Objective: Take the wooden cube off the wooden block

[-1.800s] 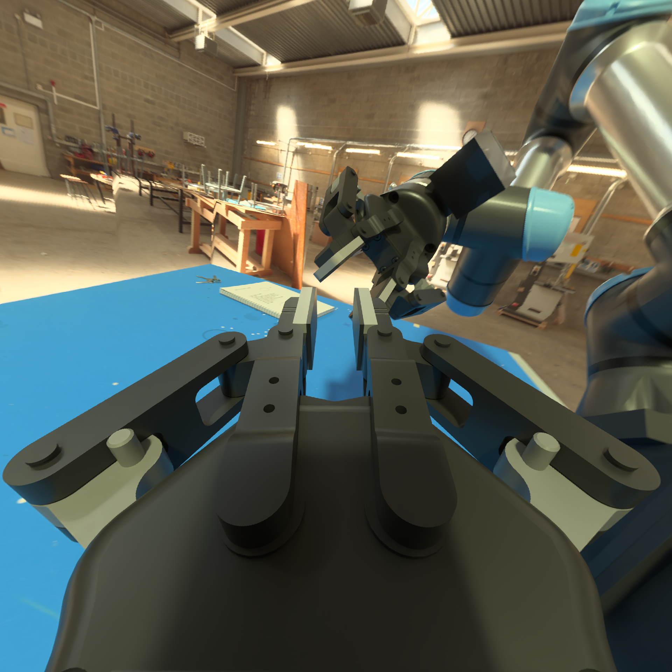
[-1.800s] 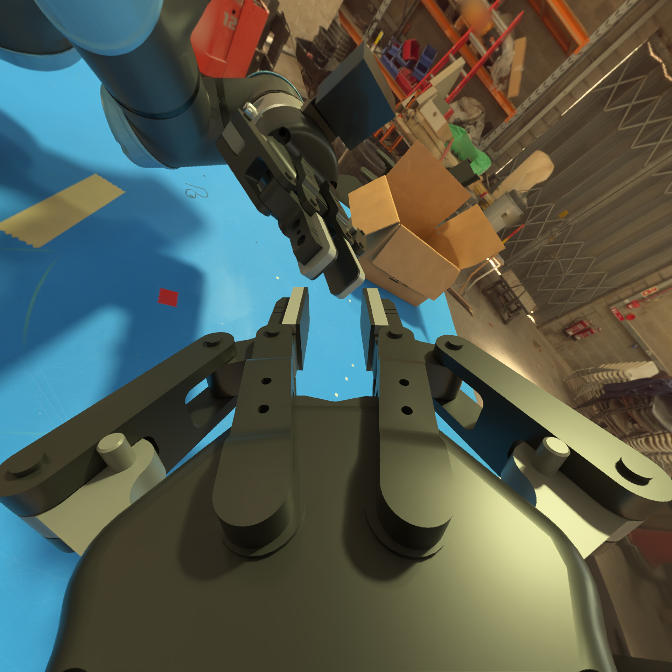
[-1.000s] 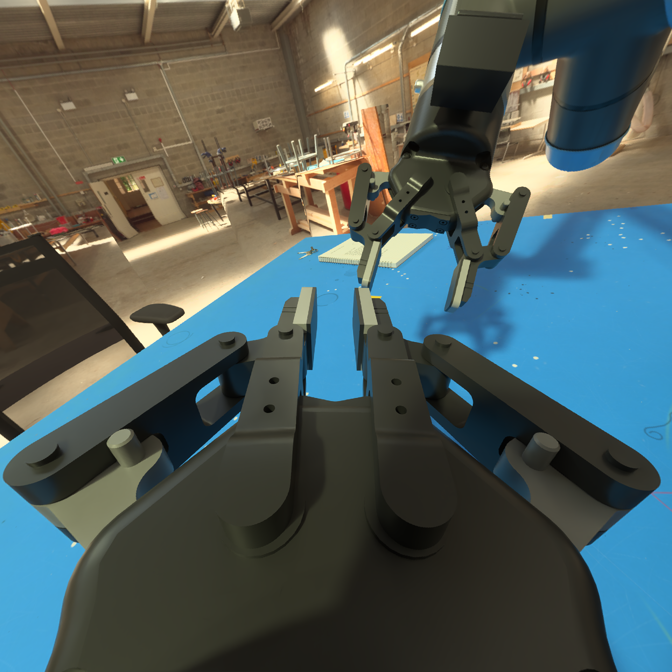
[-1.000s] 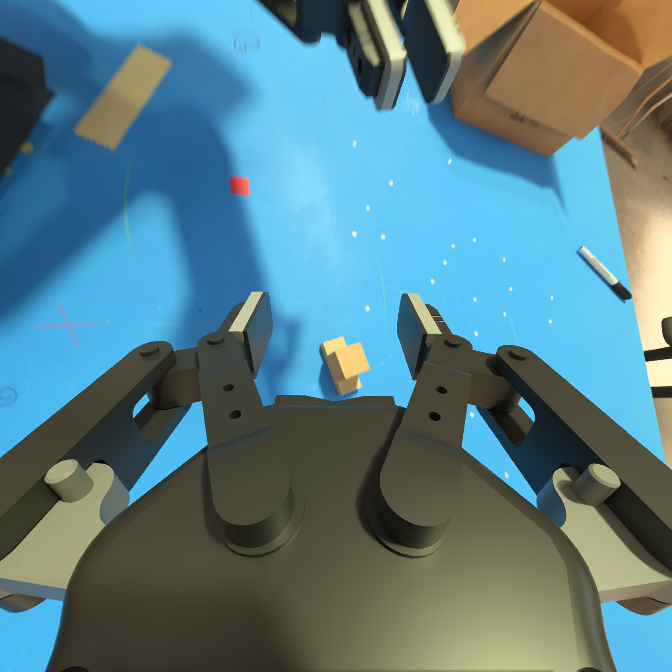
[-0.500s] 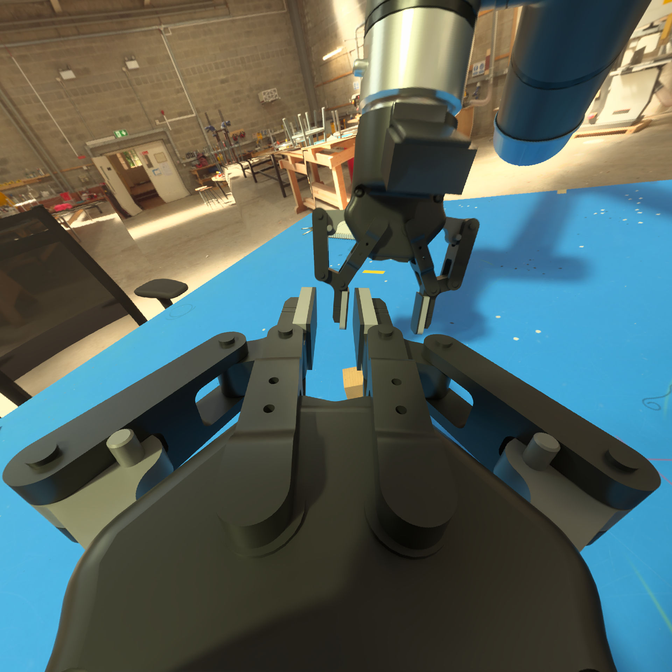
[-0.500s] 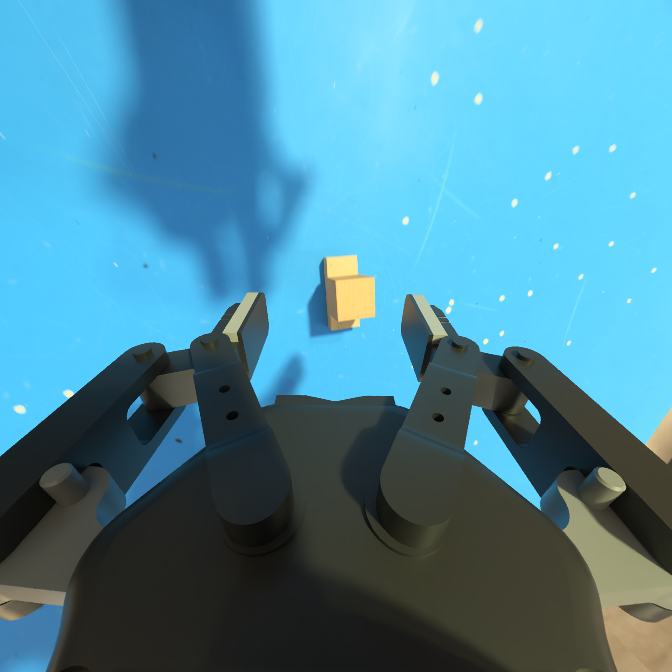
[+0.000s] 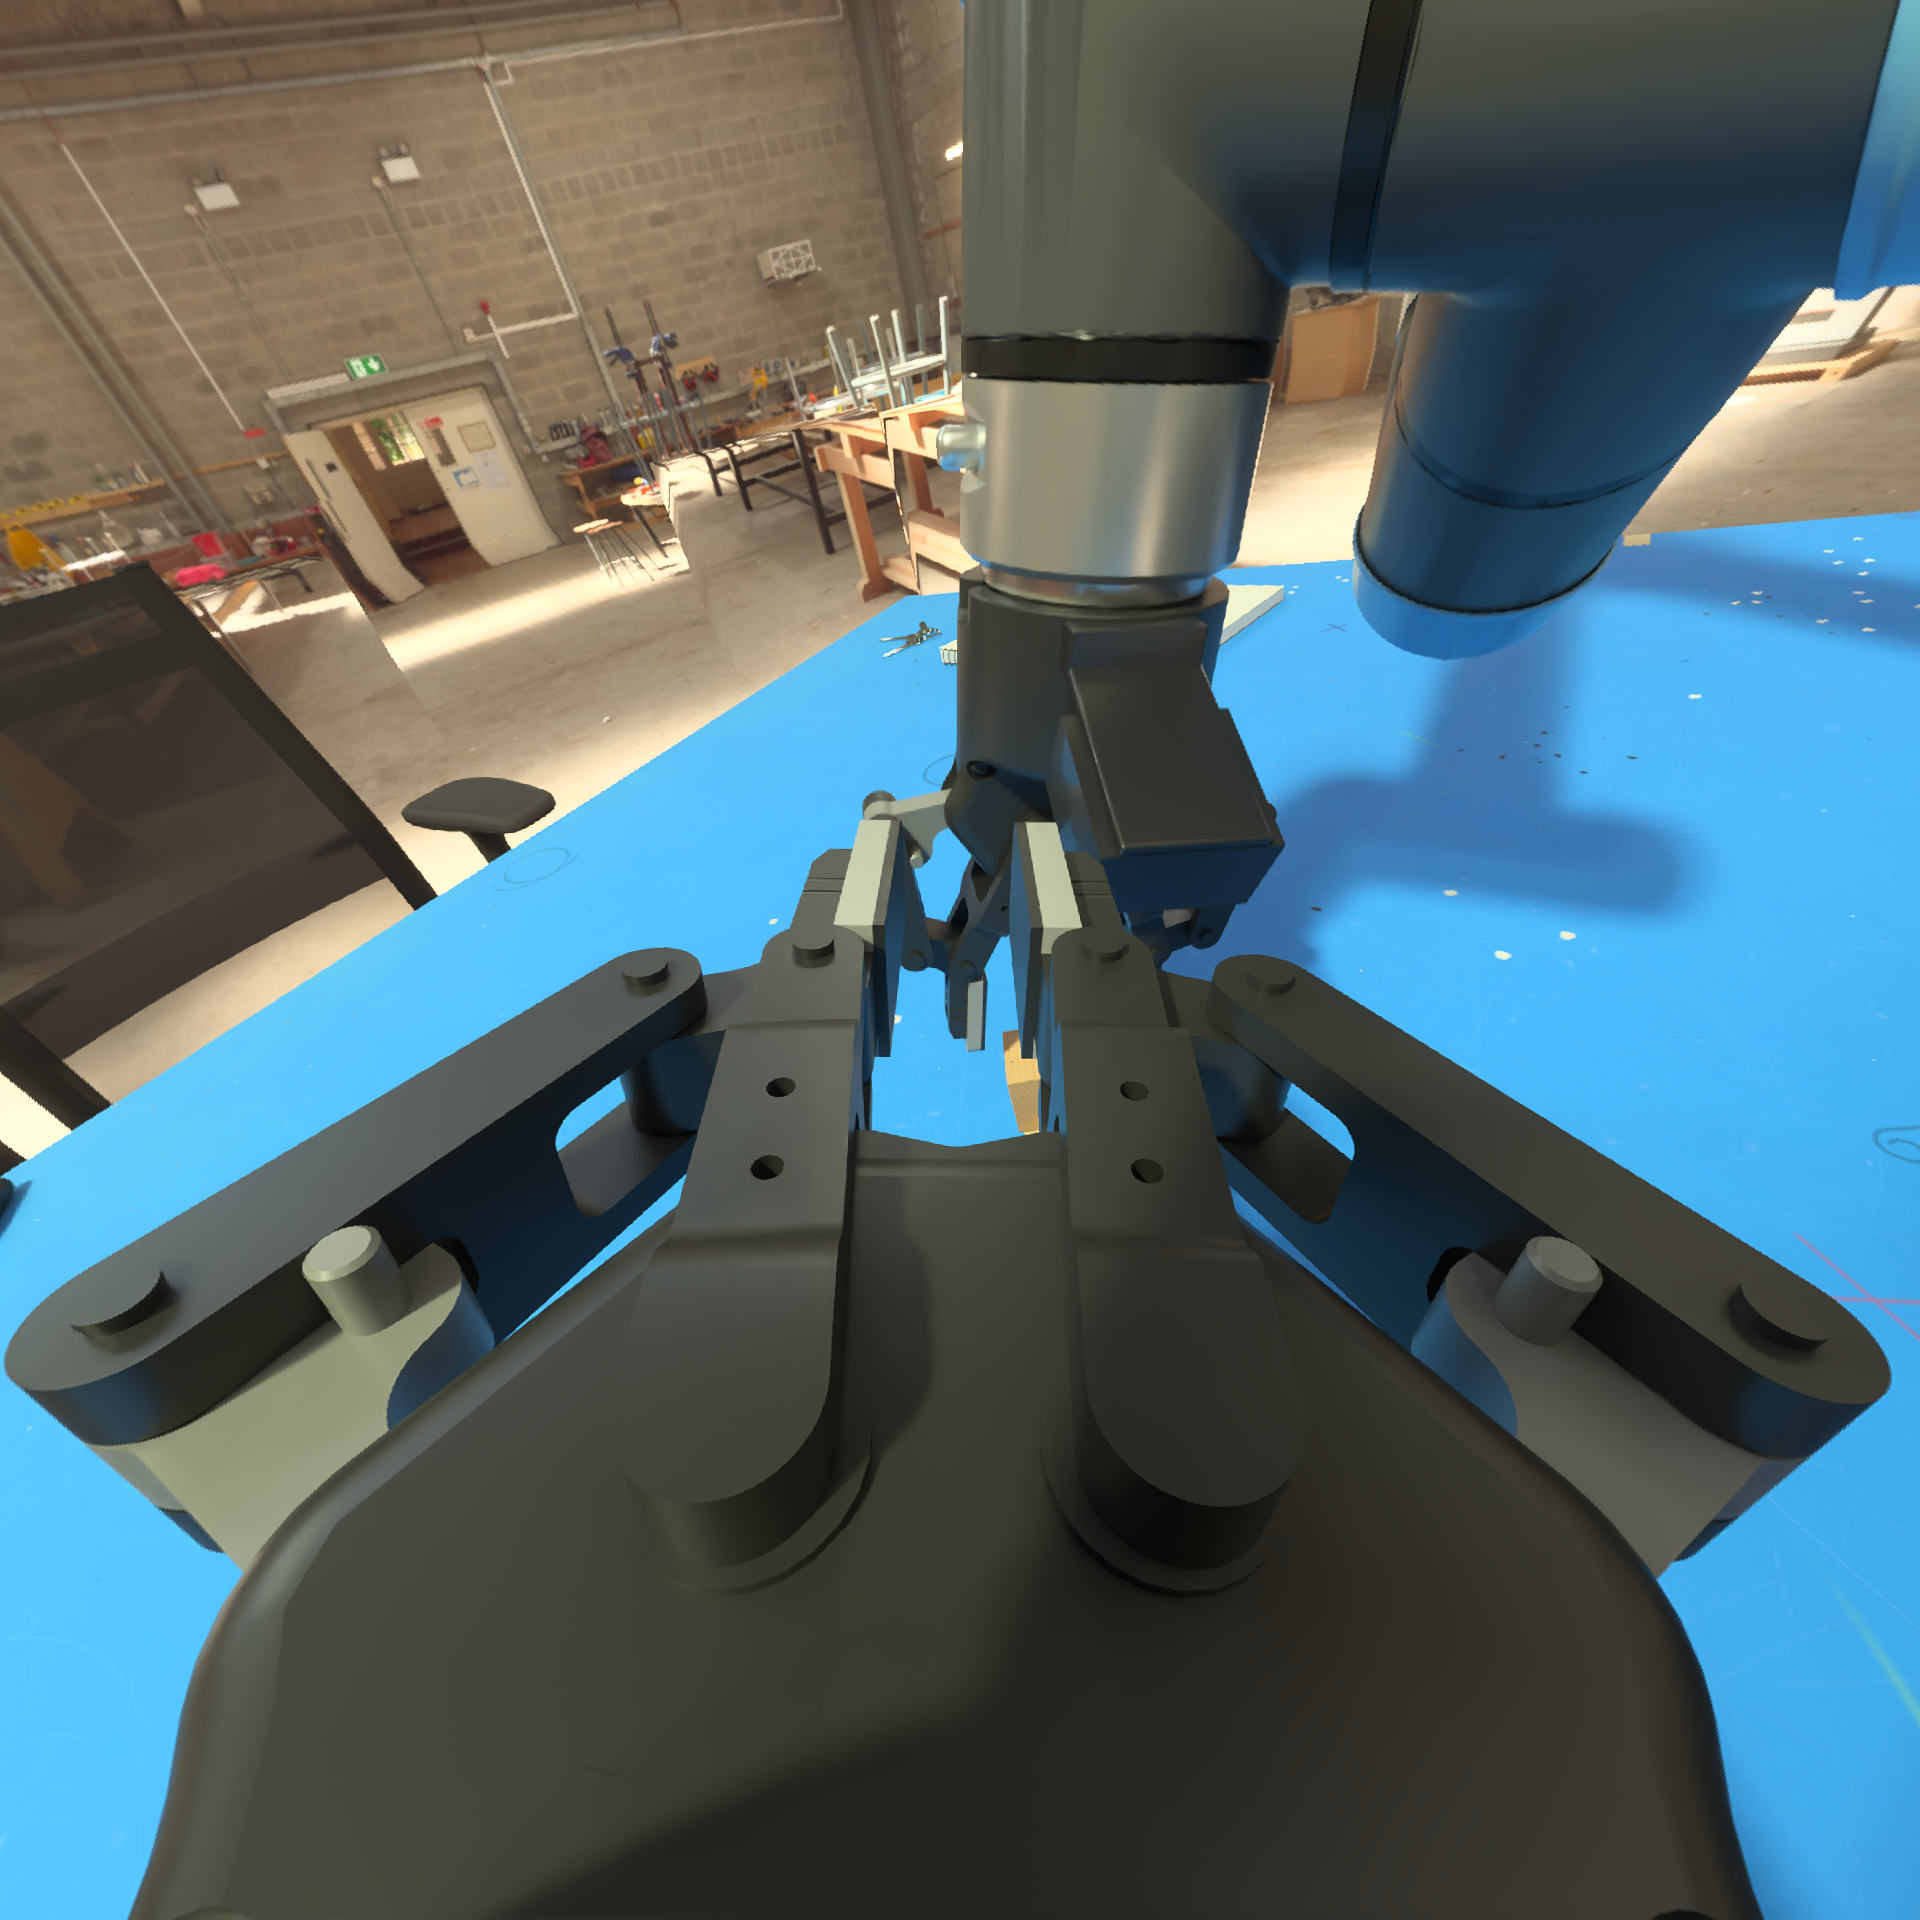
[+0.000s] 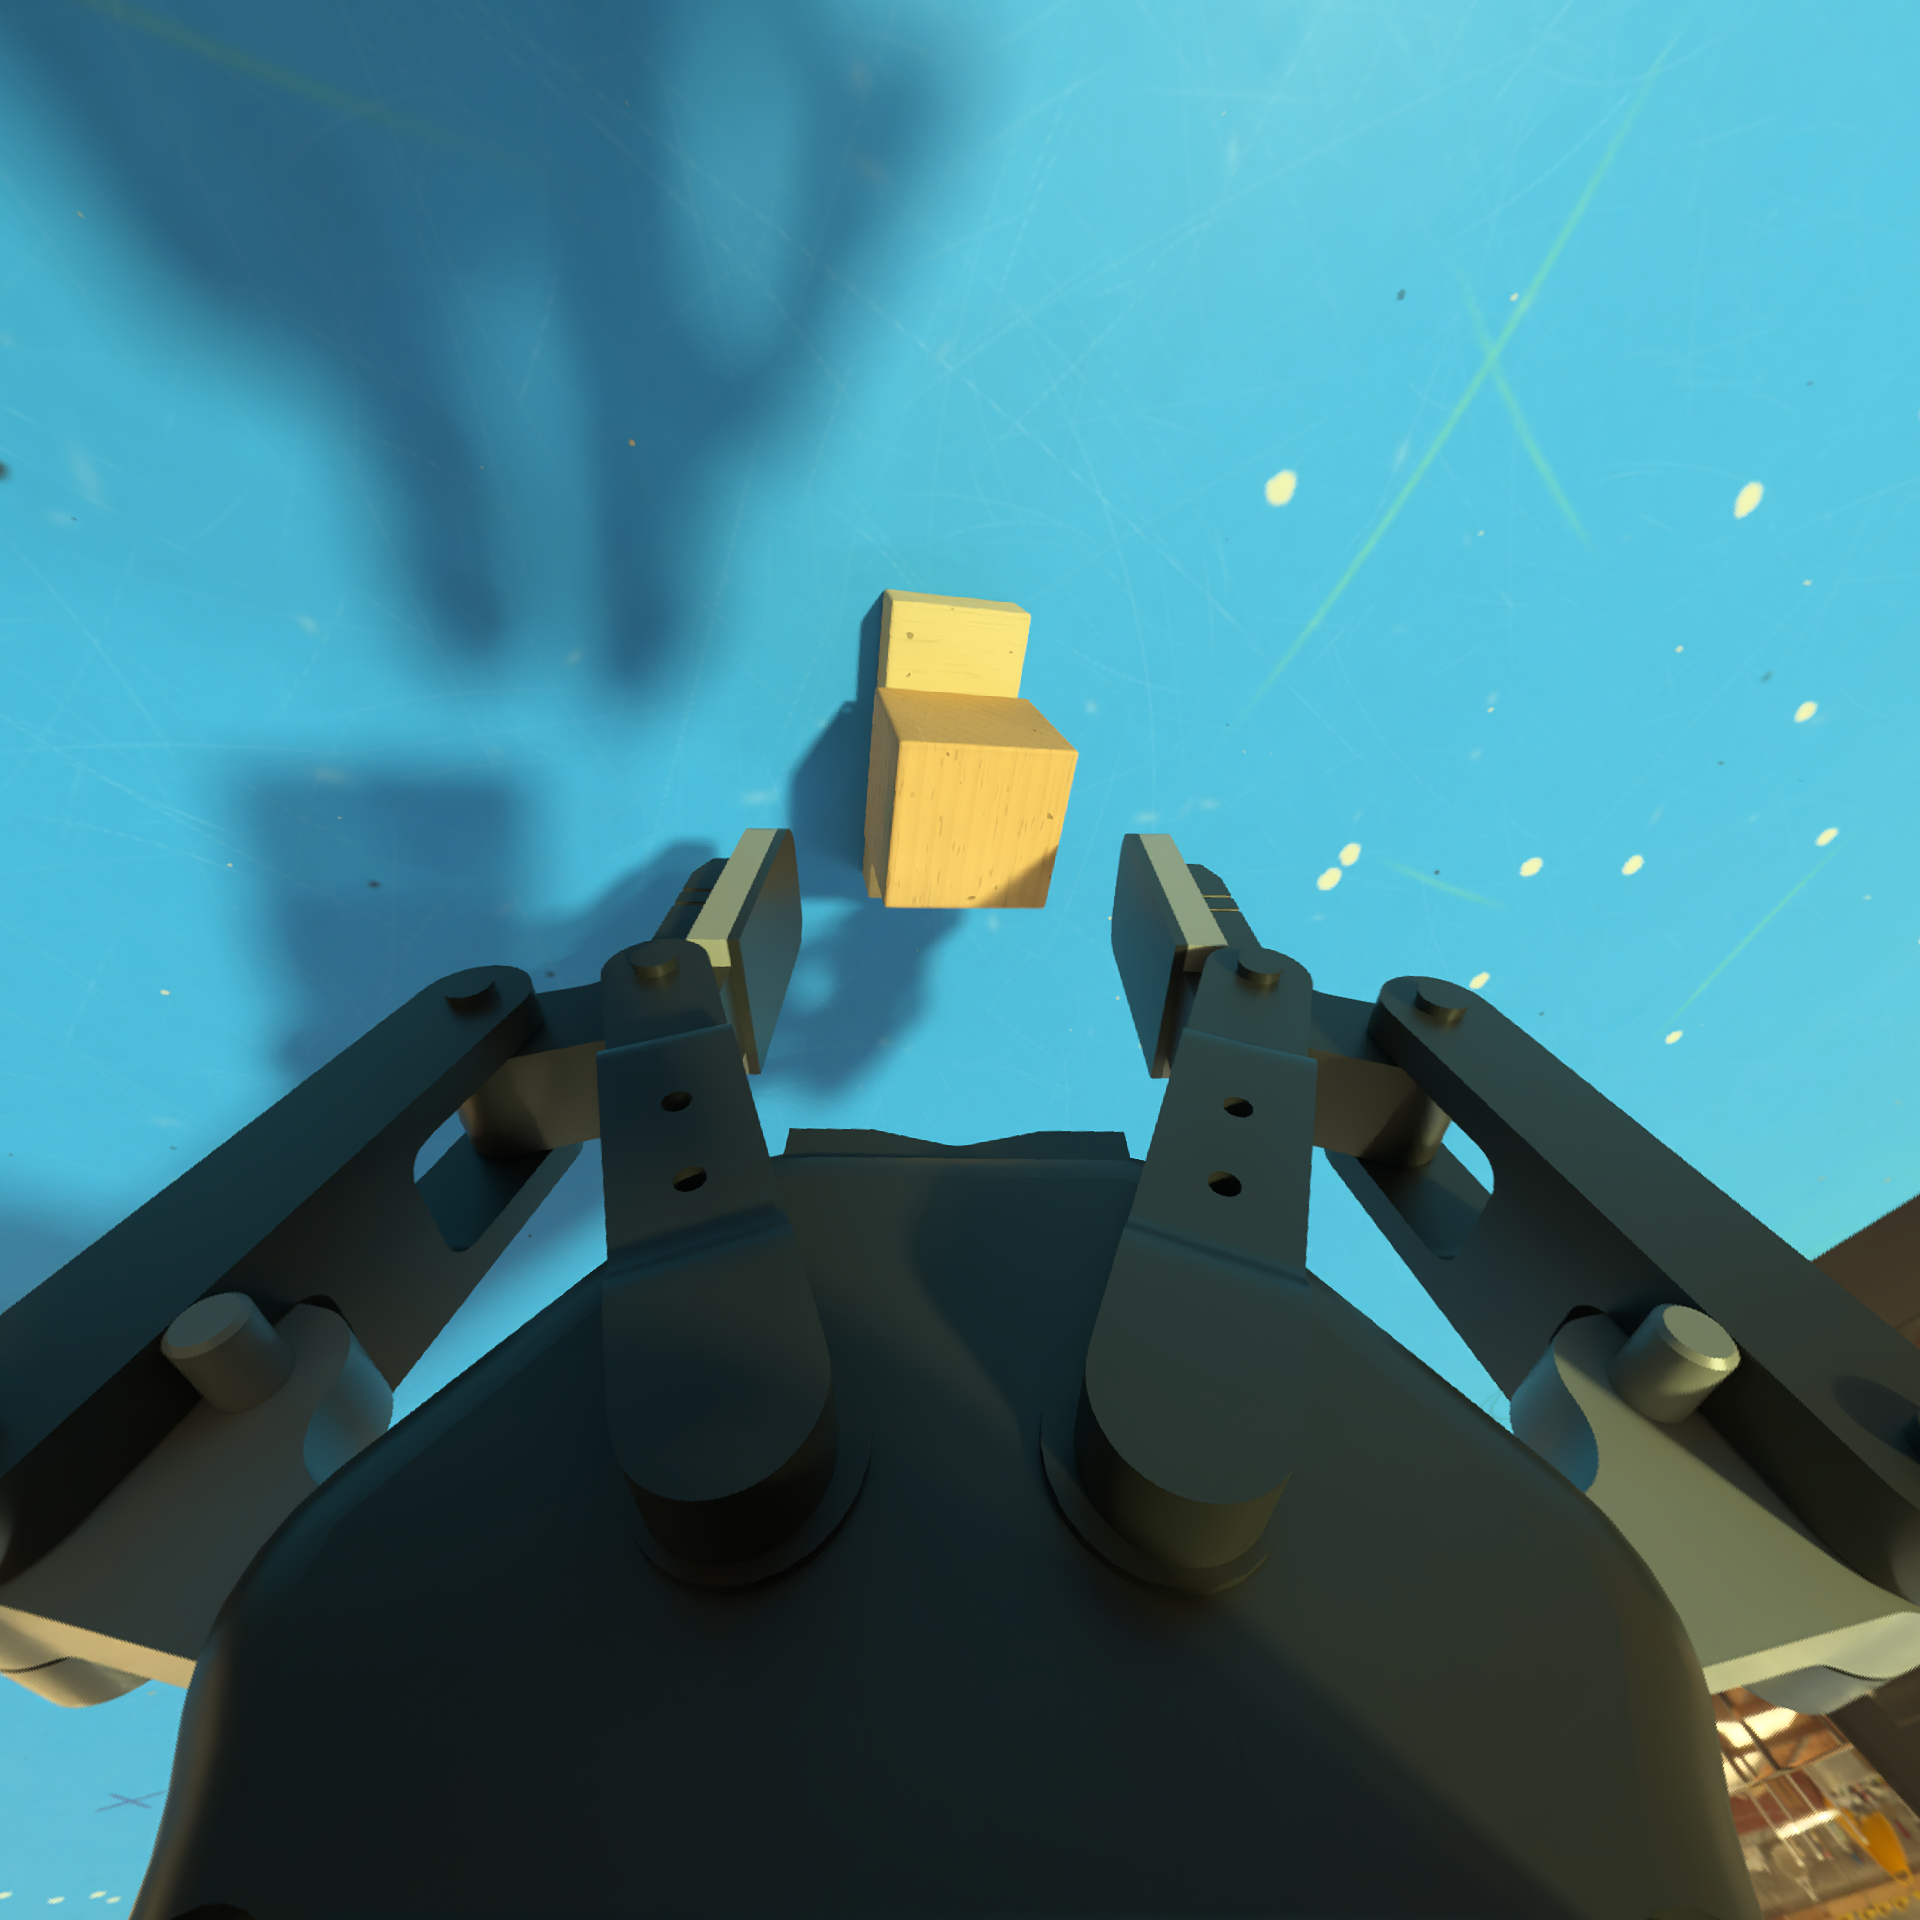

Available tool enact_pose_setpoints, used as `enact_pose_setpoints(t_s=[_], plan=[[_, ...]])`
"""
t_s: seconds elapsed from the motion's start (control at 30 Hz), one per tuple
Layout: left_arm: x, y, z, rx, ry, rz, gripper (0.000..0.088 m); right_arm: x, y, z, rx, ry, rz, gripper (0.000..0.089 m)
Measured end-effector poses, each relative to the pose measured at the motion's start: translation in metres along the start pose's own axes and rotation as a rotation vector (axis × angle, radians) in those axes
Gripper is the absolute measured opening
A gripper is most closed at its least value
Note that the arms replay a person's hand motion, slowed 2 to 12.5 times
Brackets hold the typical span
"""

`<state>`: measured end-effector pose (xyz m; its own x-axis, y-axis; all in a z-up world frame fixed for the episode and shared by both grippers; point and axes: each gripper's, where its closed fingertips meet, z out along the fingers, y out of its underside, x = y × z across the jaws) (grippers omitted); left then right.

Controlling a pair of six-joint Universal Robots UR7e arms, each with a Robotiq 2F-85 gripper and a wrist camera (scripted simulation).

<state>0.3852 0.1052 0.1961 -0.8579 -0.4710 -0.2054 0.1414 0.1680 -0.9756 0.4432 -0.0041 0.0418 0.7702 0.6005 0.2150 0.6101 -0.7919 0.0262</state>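
Observation:
In the right wrist view a pale wooden cube (image 8: 966, 800) sits on one end of a longer wooden block (image 8: 951, 644), which lies flat on the blue table (image 8: 1455, 312). My right gripper (image 8: 956, 894) is open, points straight down and hovers just above the cube, with one finger on each side of it and not touching. In the left wrist view only a sliver of the wood (image 7: 1023, 1081) shows beside my left gripper (image 7: 956, 883). Its jaws are nearly closed on nothing, low over the table. The right arm's wrist (image 7: 1091, 727) comes down just beyond it.
A chair armrest (image 7: 478, 805) and a dark panel (image 7: 156, 779) stand off the table's left edge. A notebook (image 7: 1252, 613) and scissors (image 7: 909, 636) lie at the far edge. The right arm's blue elbow (image 7: 1507, 468) hangs over the table.
My right gripper has opened wide, turned to point down and dropped close over the cube. The left wrist view has swung round and now faces the right arm from close by.

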Motion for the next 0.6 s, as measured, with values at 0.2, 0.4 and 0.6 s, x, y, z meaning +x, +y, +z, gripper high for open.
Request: enact_pose_setpoints(t_s=[0.2, 0.4, 0.6], plan=[[-0.002, 0.005, 0.001, -0.006, -0.003, -0.011, 0.0189, 0.001, -0.001, 0.012, 0.003, -0.029, 0.009, 0.0411], [-0.004, 0.009, 0.002, -0.015, -0.006, -0.01, 0.0184, 0.0, -0.005, 0.016, 0.077, -0.062, 0.053, 0.0334], [-0.005, 0.012, 0.003, -0.022, -0.008, -0.012, 0.0182, 0.002, -0.01, 0.013, 0.201, -0.07, 0.141, 0.0322]])
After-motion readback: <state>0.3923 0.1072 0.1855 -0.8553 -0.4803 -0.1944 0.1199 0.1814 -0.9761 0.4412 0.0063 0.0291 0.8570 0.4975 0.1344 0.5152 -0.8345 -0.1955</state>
